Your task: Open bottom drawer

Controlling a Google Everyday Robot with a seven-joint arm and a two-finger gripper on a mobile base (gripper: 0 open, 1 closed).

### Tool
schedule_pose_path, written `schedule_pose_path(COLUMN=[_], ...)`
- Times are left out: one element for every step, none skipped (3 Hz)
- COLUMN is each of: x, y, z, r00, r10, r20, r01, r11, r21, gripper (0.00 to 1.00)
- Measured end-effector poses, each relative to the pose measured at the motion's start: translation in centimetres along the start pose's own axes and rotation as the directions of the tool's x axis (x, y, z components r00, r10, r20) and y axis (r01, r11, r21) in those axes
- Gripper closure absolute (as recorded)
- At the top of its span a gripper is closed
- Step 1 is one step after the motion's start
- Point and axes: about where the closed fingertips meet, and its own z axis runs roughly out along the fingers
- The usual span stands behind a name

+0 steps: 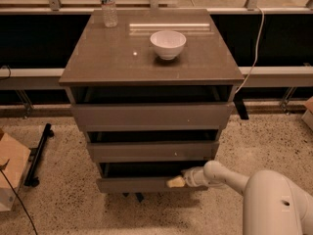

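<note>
The white arm's pale-tipped gripper [175, 182] sits at the top edge of the flat grey-brown bottom drawer [137, 184] (slightly pulled out); its spread cannot be told.

No text, label or number can be read anywhere.

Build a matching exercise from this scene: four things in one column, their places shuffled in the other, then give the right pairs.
1. white bowl
2. water bottle
3. gripper
4. cardboard box

a. at the upper edge of the bottom drawer, right of centre
b. on the floor, far left
c. middle of the cabinet top
d. back left corner of the cabinet top

Pairs: 1-c, 2-d, 3-a, 4-b.
</note>
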Motion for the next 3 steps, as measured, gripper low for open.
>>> schedule_pose_path(x=[0.0,0.5,1.3], y=[0.0,0.1,0.4], z=[0.0,0.5,1.0], r00=[1.000,0.998,0.985], r10=[-0.001,-0.050,-0.134], r20=[-0.001,-0.040,-0.108], r01=[0.001,0.051,0.137], r11=[1.0000,0.9985,0.9903], r21=[0.000,0.023,0.023], gripper=[0.00,0.00,0.00])
